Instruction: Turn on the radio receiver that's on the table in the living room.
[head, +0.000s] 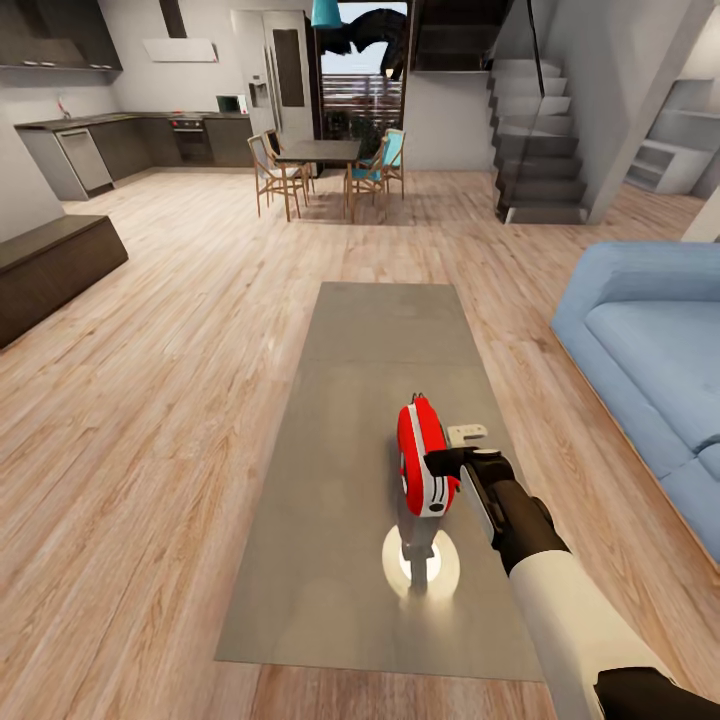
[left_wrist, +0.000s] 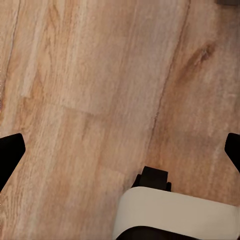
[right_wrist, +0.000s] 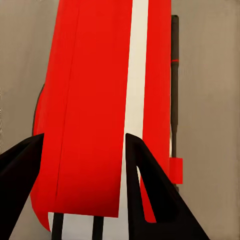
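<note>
The red radio receiver (head: 420, 455) with white trim stands on edge on the long grey table (head: 380, 330), toward its near right part. My right gripper (head: 455, 450) is at the radio's right side, one dark finger touching its casing. In the right wrist view the radio (right_wrist: 95, 100) is very close, and the right gripper (right_wrist: 84, 145) is open, its two dark fingers apart in front of the red and white surface. A thin dark antenna or handle (right_wrist: 174, 75) runs along the radio's edge. My left gripper (left_wrist: 120, 145) hangs open over the wood floor.
A blue sofa (head: 650, 340) stands right of the table. A dark low cabinet (head: 50, 265) is at the left. Far back are the dining table with chairs (head: 318, 150), the kitchen and stairs (head: 535, 140). A lamp's bright reflection (head: 420, 565) lies on the tabletop.
</note>
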